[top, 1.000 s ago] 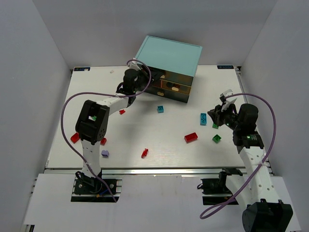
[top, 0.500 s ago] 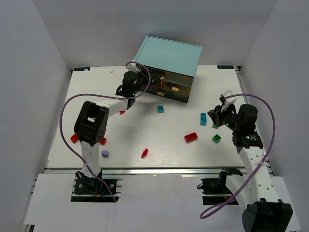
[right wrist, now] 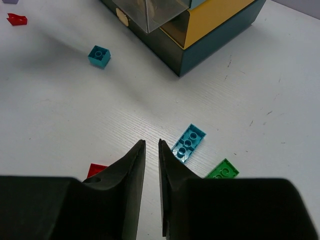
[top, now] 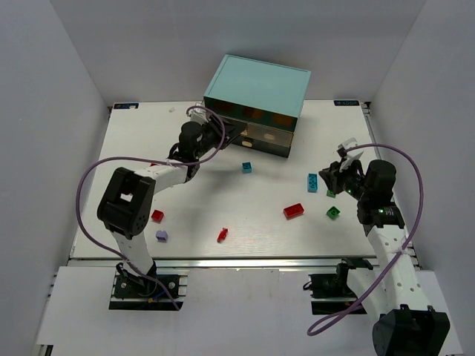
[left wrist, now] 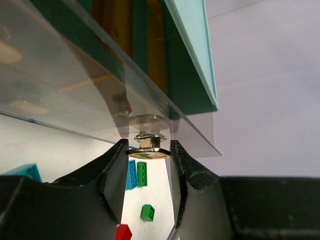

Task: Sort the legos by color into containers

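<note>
The light-teal cabinet [top: 256, 90] stands at the back of the table. My left gripper [top: 220, 139] is shut on the tan knob [left wrist: 148, 149] of a clear-sided drawer [left wrist: 75, 85], which is pulled partly out. My right gripper [top: 332, 178] is shut and empty, hovering near a long teal brick [top: 312, 182], which also shows in the right wrist view [right wrist: 188, 143]. Other bricks lie loose on the table: a small teal one [top: 246, 167], two green [top: 333, 213] [top: 331, 193], red ones [top: 293, 211] [top: 222, 235] [top: 157, 216] and a lavender one [top: 161, 236].
White walls close in the table on the left, right and back. The cabinet's lower part shows a yellow side [right wrist: 210, 20] in the right wrist view. The left arm's purple cable [top: 96, 167] loops over the table's left side.
My left gripper has drawn back to the left and towards me with the knob, pulling the drawer out of the cabinet. The left elbow swung left. The right arm has not moved.
</note>
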Motion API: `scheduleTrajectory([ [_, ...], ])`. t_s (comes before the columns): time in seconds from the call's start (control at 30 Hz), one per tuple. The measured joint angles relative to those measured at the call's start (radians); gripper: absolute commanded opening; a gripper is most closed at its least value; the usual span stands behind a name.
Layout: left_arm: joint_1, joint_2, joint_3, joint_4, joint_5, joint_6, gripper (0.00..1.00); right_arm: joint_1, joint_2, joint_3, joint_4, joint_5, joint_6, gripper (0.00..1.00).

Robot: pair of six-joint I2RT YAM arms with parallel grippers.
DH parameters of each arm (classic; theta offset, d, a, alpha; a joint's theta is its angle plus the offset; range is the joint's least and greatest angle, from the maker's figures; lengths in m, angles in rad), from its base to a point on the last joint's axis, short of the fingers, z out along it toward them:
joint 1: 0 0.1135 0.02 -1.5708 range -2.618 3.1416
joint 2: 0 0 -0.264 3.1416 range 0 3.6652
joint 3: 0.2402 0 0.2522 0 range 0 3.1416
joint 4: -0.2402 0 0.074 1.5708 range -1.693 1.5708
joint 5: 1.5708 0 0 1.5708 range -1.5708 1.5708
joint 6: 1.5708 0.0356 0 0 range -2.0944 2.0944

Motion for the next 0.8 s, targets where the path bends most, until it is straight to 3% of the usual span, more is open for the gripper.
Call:
scheduleTrajectory([
  [0.07,0.000,-0.020,-0.022,0.001,0.003,0.001,0.27,0.000,0.000,0.000,0.001,0.000,-0.002,0.30],
  [0.1,0.000,-0.026,-0.028,0.000,0.004,0.002,0.30,0.000,0.000,0.000,0.001,0.000,-0.003,0.44],
  [0.13,0.000,-0.030,-0.031,-0.002,0.006,0.003,0.45,0.000,0.000,0.000,0.001,-0.001,-0.008,0.52],
  [0.2,0.002,-0.031,-0.032,-0.004,0.013,0.007,0.57,0.000,0.000,0.000,-0.001,-0.010,-0.024,0.75],
  [0.23,0.004,-0.031,-0.032,-0.005,0.016,0.015,0.68,0.000,0.000,0.000,-0.003,-0.021,-0.036,0.79],
  [0.3,0.010,-0.034,-0.032,-0.006,0.023,0.026,0.72,0.000,0.001,0.000,-0.013,-0.050,-0.077,0.86],
  [0.47,0.015,-0.044,-0.032,-0.013,0.036,0.038,0.77,0.000,0.000,0.000,-0.061,-0.161,-0.186,0.89],
  [0.67,0.025,-0.106,-0.032,-0.088,0.043,0.085,0.77,0.000,-0.023,-0.025,-0.180,-0.397,-0.454,0.86],
  [0.77,0.026,-0.188,-0.032,-0.193,0.030,0.137,0.72,0.001,-0.032,-0.047,-0.269,-0.512,-0.617,0.82],
  [0.8,0.026,-0.220,-0.033,-0.233,0.018,0.155,0.64,0.001,-0.031,-0.051,-0.298,-0.537,-0.664,0.81],
])
